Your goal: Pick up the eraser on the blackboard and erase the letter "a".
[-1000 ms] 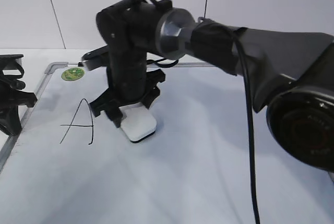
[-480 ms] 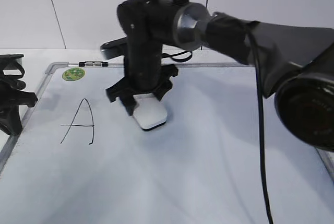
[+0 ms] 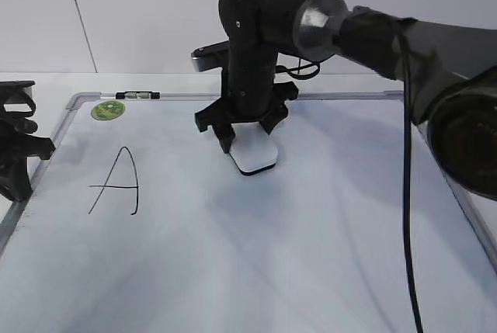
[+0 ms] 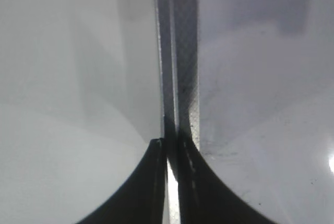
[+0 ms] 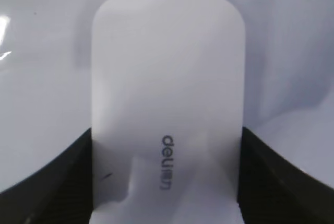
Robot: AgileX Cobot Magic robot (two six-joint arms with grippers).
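Note:
My right gripper (image 3: 247, 137) is shut on the white eraser (image 3: 255, 156), whose black base rests on the blackboard (image 3: 311, 271) near its upper middle. In the right wrist view the eraser (image 5: 167, 104) fills the frame between the two black fingers (image 5: 166, 182). No small letter "a" shows in any view; only a large capital "A" (image 3: 116, 182) is drawn at the board's left. My left gripper (image 3: 15, 147) sits at the far left beside the board's frame; in the left wrist view its fingers (image 4: 171, 153) are pressed together over the grey frame edge (image 4: 180, 51).
A round green sticker (image 3: 108, 110) sits at the board's top left corner. A small black-and-clear clip (image 3: 138, 95) lies on the top frame. The right arm's dark body and cable cross the right side of the board.
My right gripper has carried the eraser to the right and farther back across the board, away from the capital "A". The left arm has not moved.

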